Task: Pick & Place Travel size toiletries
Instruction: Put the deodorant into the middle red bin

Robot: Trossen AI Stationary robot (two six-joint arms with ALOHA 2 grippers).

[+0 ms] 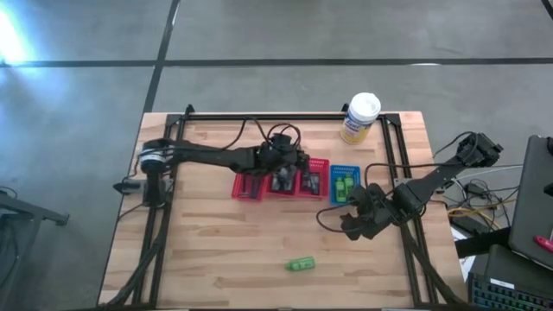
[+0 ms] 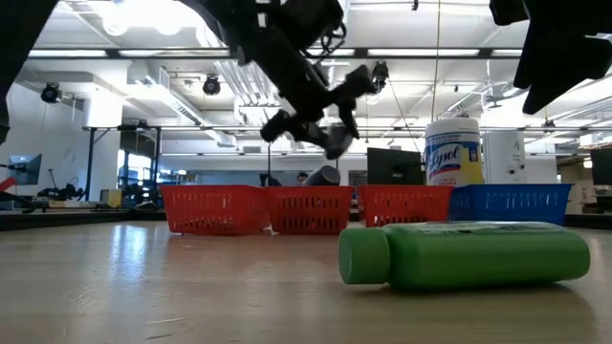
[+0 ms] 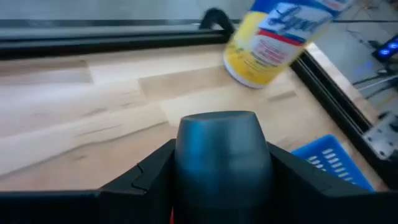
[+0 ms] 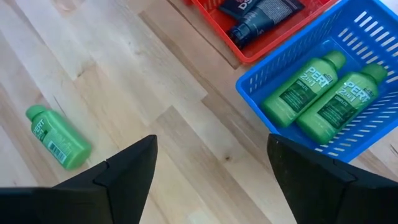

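My left gripper [image 3: 221,186] hangs over the row of red baskets [image 1: 281,184] and is shut on a dark grey bottle [image 3: 217,149]. In the low view it is above the baskets [image 2: 320,129]. A dark grey item [image 2: 323,177] pokes above the middle red basket's rim. My right gripper [image 4: 211,180] is open over bare wood near the blue basket [image 4: 348,37], also in the high view [image 1: 352,220]. Two green bottles [image 4: 323,93] lie in the blue basket. One green bottle [image 4: 57,138] lies on its side on the table [image 1: 300,264]. Dark tubes [image 4: 264,15] lie in a red basket. My left gripper pinches the dark grey bottle between its two fingers [image 3: 146,180], one on each side of its body. The bottle's rounded end [image 3: 217,127] sticks out past the fingertips. In the low view the gripper hangs above the baskets, so the bottle is lifted clear of them.
A large white-and-yellow canister [image 1: 360,118] stands at the table's far edge, right of centre. The baskets stand in a row across the table's middle. Open wood lies on the near half around the loose green bottle [image 2: 469,253]. A black frame runs along the table's edges.
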